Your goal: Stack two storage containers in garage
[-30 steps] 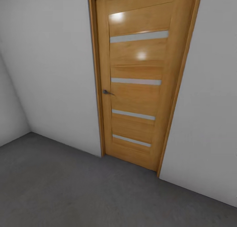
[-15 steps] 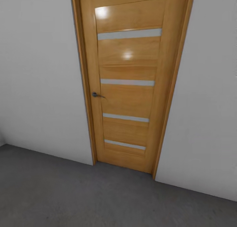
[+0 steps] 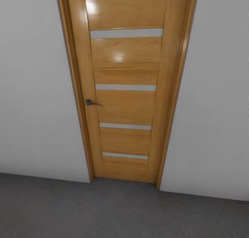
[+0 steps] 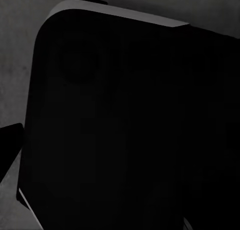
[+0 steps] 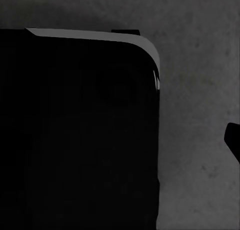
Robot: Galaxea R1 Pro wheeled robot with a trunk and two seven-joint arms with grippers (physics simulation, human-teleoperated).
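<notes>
At twelve o'clock stands a closed honey-coloured wooden door (image 3: 125, 89) above dark grey concrete floor (image 3: 103, 213); both grippers' state I cannot tell.

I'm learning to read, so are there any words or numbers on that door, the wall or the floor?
No words, numbers or signs can be read anywhere.
The wooden door bears only plain pale strips and a metal handle, no lettering.
The white wall and the grey floor are bare of text.
The wrist views show dark surfaces with no lettering.
</notes>
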